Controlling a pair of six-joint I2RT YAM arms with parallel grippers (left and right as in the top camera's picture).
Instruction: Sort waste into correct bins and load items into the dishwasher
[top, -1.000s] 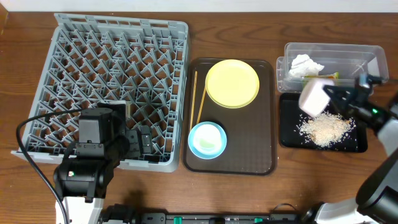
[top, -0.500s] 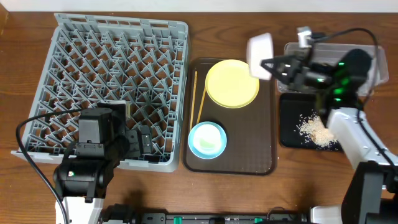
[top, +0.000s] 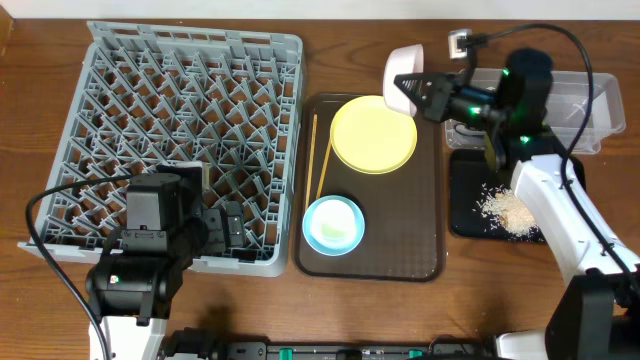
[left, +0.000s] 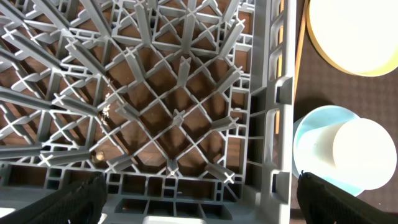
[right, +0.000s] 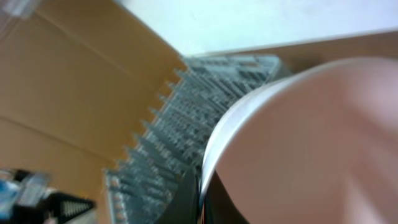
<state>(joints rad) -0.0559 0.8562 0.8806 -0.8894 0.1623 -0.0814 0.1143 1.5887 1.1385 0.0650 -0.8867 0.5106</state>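
Note:
My right gripper (top: 410, 84) is shut on the rim of the cream-white bowl (top: 401, 76), held tilted in the air over the far edge of the yellow plate (top: 373, 133). In the right wrist view the bowl (right: 298, 143) fills the right part of the frame, its rim pinched between my fingers (right: 217, 199), with the dishwasher rack (right: 180, 118) beyond. My left gripper (left: 199, 208) stands open over the rack's (top: 180, 130) front right corner. The light blue bowl (left: 311, 137) holds the small white cup (left: 364, 154). Chopsticks (top: 313, 155) lie along the brown tray's left side. Rice scraps (top: 505, 210) lie in the black tray (top: 470, 215).
The brown serving tray (top: 400, 255) sits between the rack and the bins. The clear tub (top: 585, 95) stands at the back right, partly hidden by my right arm. Cables run off both arms.
My right arm has swung left and away, carrying the cream-white bowl from over the black tray to above the plate's far edge. The left arm has not moved.

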